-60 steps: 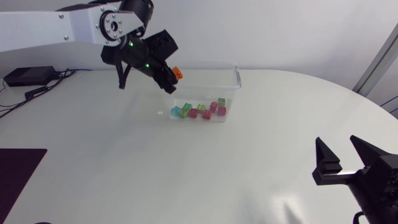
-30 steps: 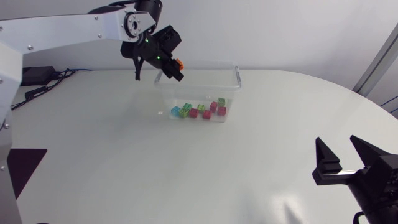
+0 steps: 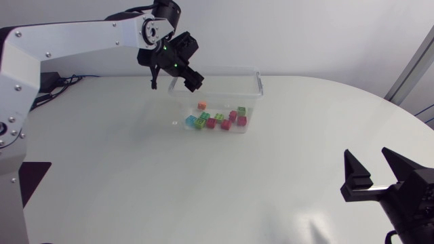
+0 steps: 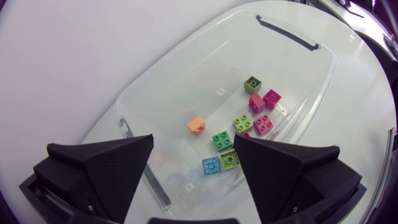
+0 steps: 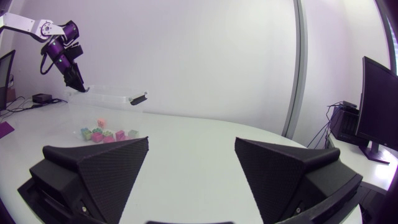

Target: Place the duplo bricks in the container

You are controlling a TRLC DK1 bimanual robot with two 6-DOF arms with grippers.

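Duplo bricks (image 4: 255, 102) lie in the clear container (image 4: 298, 68) below the left jaws, which gape wide and hold nothing; an orange brick (image 4: 196, 124) sits apart from the cluster. The head and right wrist views show the left arm (image 3: 74, 34) stretched over the container's far corner. Right jaws, wide open and empty, rest well apart.

I see a broad white table (image 3: 224, 176) with a rounded edge. A flat dark rectangular mat (image 3: 38, 177) lies at its left edge, and thin black cables (image 3: 68, 78) trail along its far left side.
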